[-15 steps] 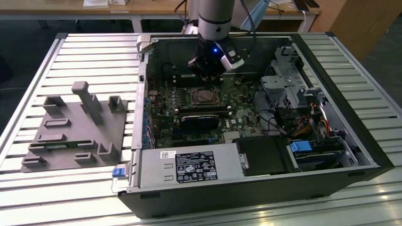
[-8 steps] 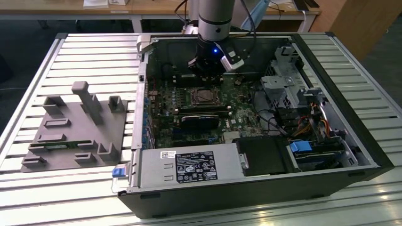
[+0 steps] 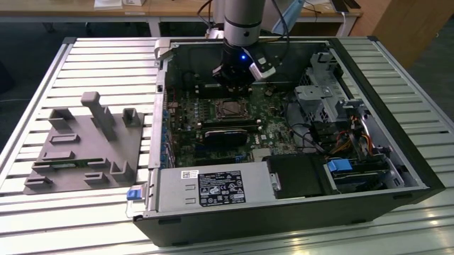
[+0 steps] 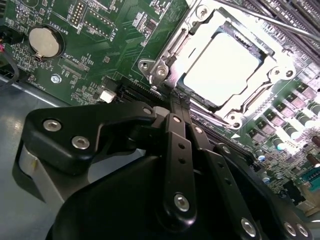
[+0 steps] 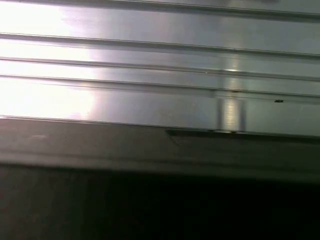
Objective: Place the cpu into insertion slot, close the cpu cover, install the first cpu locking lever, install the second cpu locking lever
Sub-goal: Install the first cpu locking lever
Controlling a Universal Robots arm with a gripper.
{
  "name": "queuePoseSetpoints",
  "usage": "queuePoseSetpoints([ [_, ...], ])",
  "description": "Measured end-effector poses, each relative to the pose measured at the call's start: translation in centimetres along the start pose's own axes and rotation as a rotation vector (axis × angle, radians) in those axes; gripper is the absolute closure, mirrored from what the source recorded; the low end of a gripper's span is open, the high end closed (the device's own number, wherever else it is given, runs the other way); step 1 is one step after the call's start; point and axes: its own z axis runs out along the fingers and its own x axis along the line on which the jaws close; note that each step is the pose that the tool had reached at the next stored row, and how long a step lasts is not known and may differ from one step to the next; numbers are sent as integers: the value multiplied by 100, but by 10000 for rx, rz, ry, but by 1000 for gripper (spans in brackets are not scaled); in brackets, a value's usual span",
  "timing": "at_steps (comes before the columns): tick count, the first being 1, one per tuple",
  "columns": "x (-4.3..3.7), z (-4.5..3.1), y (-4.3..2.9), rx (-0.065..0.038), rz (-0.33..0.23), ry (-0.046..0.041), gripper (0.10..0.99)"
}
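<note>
The cpu (image 4: 222,67), a pale square chip, lies flat in the insertion slot (image 3: 230,109) on the green motherboard. The silver cpu cover (image 4: 175,47) lies down around it, framing the chip's face. A thin metal lever rod (image 4: 270,22) runs along one side of the socket. My gripper (image 4: 179,100) hangs over the board just beside a corner of the socket, its black fingers (image 4: 172,125) pressed together with nothing visible between them. In the exterior view the gripper (image 3: 233,84) sits inside the open computer case, just behind the socket.
The case (image 3: 284,212) lies open on a slatted metal table (image 5: 150,50). A power supply (image 3: 212,188), drive bays (image 3: 354,170) and cables (image 3: 319,138) crowd the case's near side and the exterior view's right. A grey fixture block (image 3: 85,143) stands at the exterior view's left. A coin battery (image 4: 44,41) sits on the board.
</note>
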Motion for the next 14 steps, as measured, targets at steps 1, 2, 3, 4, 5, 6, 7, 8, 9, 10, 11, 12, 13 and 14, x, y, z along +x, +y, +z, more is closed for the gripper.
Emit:
queuePoseSetpoints([
  [1,0,0,0,33,0,1,980],
  [2,0,0,0,49,-1,2,980],
  [3,0,0,-1,57,-2,3,980],
  [4,0,0,-1,64,-2,4,980],
  [5,0,0,0,72,-1,4,980],
  [6,0,0,0,90,0,4,980],
  [7,0,1,0,128,0,6,980],
  [8,0,3,0,169,-1,7,980],
  [9,0,4,0,209,-1,9,980],
  [10,0,6,1,251,-1,12,980],
  [11,0,8,1,289,-1,15,980],
  [12,0,11,1,322,-2,17,980],
  [13,0,14,2,349,-2,18,980],
  [14,0,18,3,373,-2,20,980],
])
